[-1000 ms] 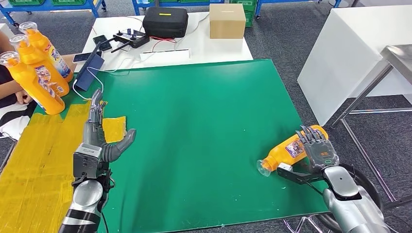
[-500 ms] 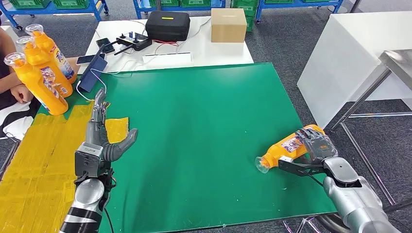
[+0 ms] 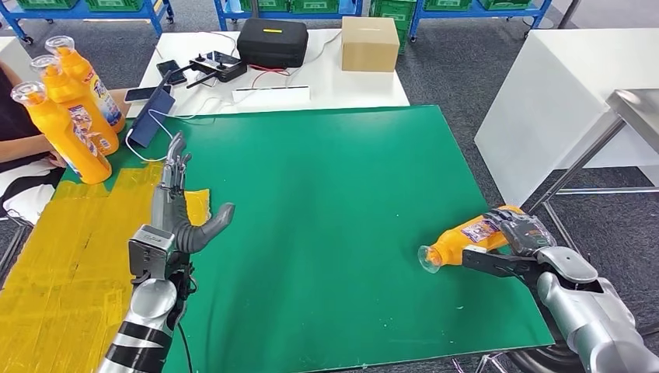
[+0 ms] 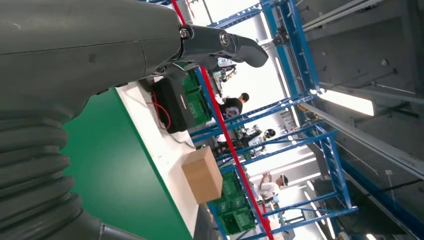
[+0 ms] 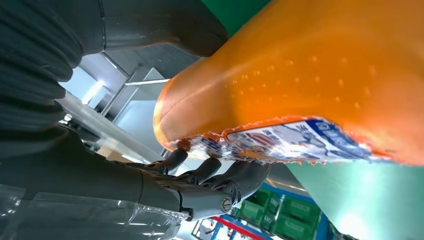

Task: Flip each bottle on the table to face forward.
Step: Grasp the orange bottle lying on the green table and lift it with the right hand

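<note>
An orange bottle [image 3: 465, 240] with a clear cap lies on its side near the right edge of the green table [image 3: 326, 194], cap pointing left. My right hand [image 3: 519, 234] grips its base end; in the right wrist view the bottle [image 5: 320, 85] and its label sit against my fingers [image 5: 220, 177]. My left hand [image 3: 177, 210] stands open above the mat's left part, fingers straight, thumb out, holding nothing. Three more orange bottles [image 3: 66, 116] stand upright at the far left corner.
A person's arm [image 3: 27, 148] rests by the upright bottles. Yellow tape [image 3: 70, 256] covers the table's left strip. Behind it a white table carries a black case [image 3: 272, 40], a cardboard box [image 3: 369, 43], a tablet [image 3: 151, 116] and cables. A white cabinet [image 3: 559, 93] stands at the right.
My right hand has closed around the lying bottle's base. The head view has shifted a little; the left hand has stayed open.
</note>
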